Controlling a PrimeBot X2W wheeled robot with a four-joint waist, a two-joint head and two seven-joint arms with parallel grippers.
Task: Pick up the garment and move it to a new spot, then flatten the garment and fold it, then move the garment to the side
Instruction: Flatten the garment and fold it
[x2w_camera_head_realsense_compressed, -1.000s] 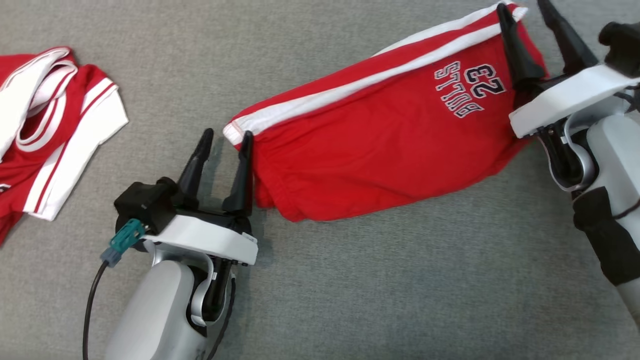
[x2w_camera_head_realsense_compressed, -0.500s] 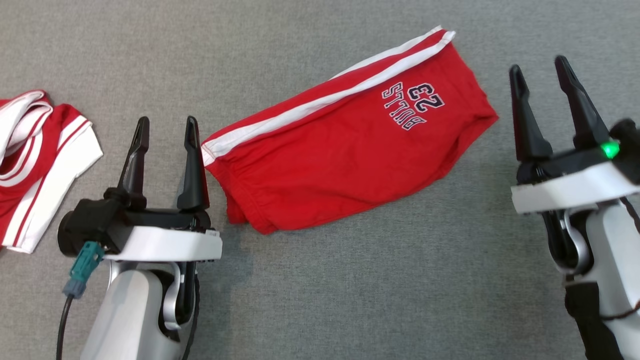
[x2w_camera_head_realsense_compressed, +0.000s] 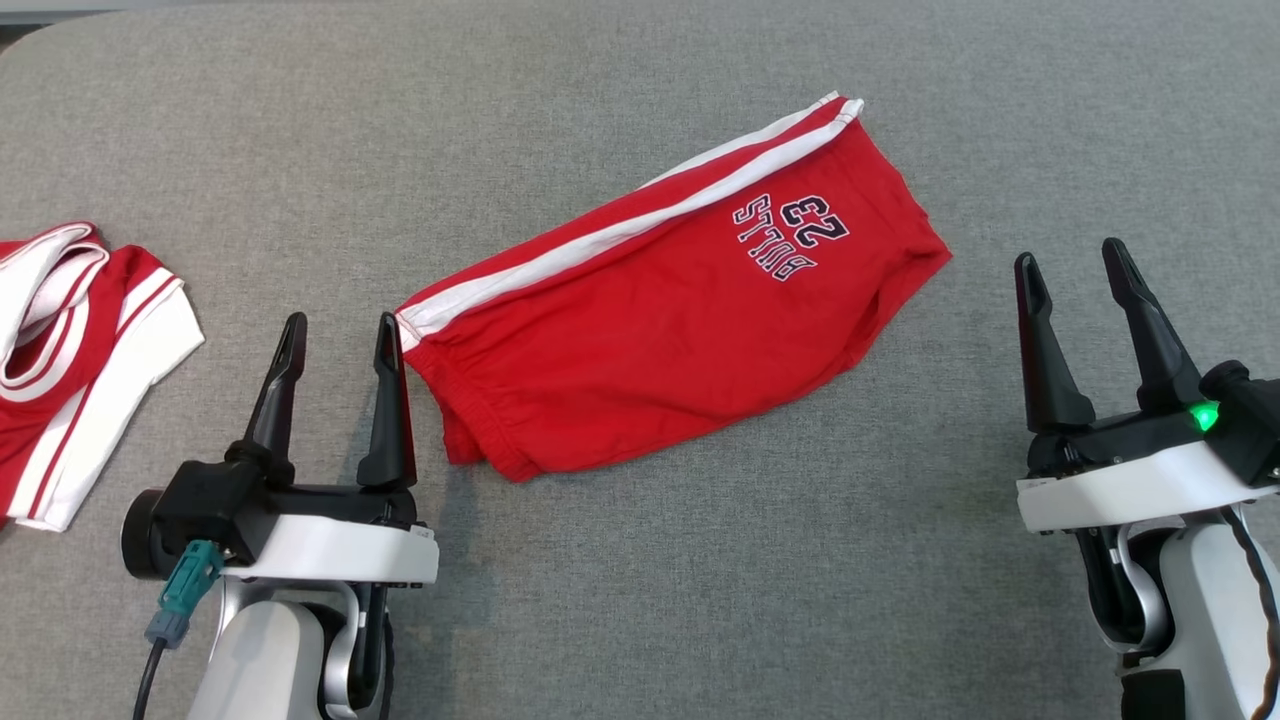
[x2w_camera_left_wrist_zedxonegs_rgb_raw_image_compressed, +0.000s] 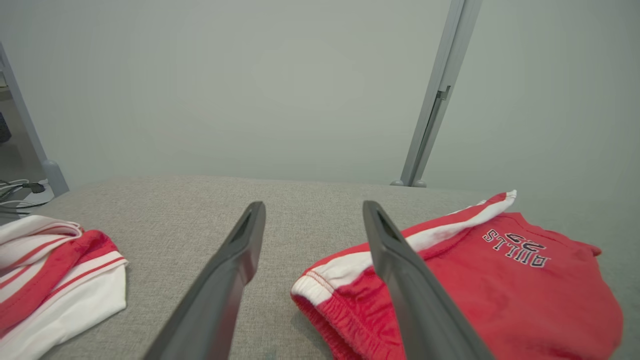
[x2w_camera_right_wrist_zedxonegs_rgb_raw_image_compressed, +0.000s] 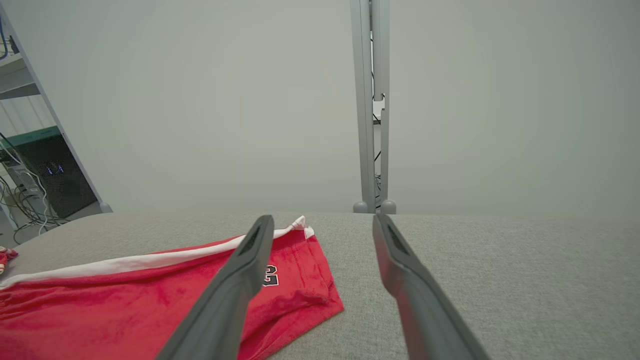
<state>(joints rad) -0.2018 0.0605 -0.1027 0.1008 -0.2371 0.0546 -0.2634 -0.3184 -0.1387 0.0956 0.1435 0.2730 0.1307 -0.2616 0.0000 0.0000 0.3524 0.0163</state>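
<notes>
Red fabric shorts with white side stripes and a "BULLS 23" print (x2w_camera_head_realsense_compressed: 660, 320) are lying diagonally mid-table on the grey cloth surface (x2w_camera_head_realsense_compressed: 700, 560). They look doubled over, leg on leg. Left gripper (x2w_camera_head_realsense_compressed: 340, 325) is spread wide with nothing in it, just beside the waistband end. Right gripper (x2w_camera_head_realsense_compressed: 1070, 255) is equally wide and empty, well off to the right of the hem. My guess is we're between folds. The next move needs both claws pinching an end each, without dragging the layers apart. There's a crumpled red-and-white top (x2w_camera_head_realsense_compressed: 80, 340) at the far left.
</notes>
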